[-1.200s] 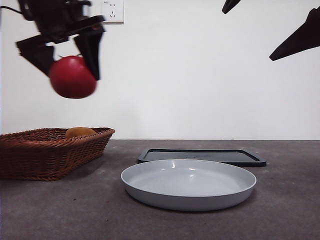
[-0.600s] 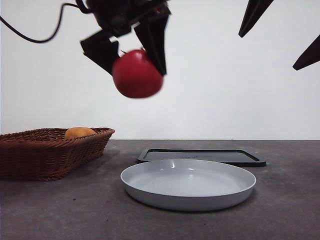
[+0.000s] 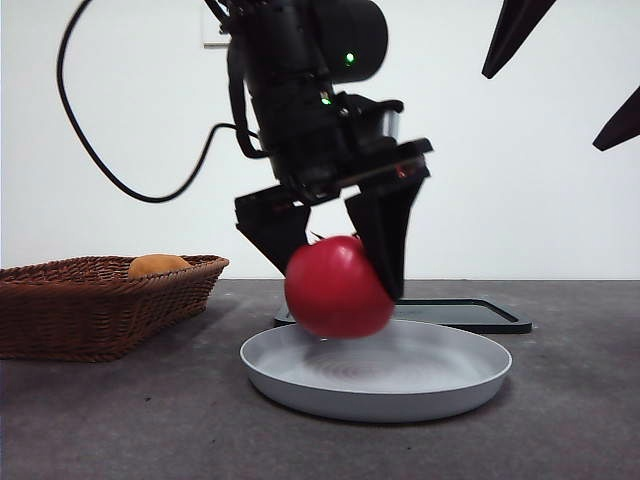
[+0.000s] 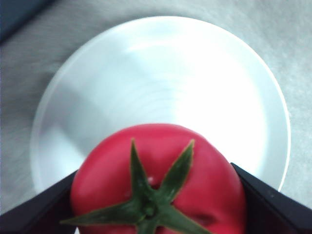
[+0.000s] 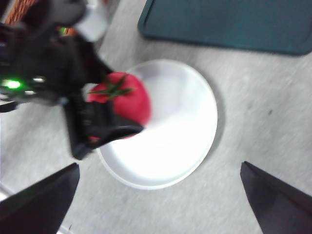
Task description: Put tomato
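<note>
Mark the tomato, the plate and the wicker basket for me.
tomato [image 3: 335, 288]: front view, middle of its red skin.
plate [image 3: 300, 392]: front view, outer wall near the front rim.
wicker basket [image 3: 90, 318]: front view, woven front wall.

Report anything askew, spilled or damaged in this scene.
Nothing stands out. The left pincer holds the tomato whole and calyx-up over the white plate, which sits level. The basket stands upright with an orange fruit inside, and the dark tray lies flat behind the plate.
</note>
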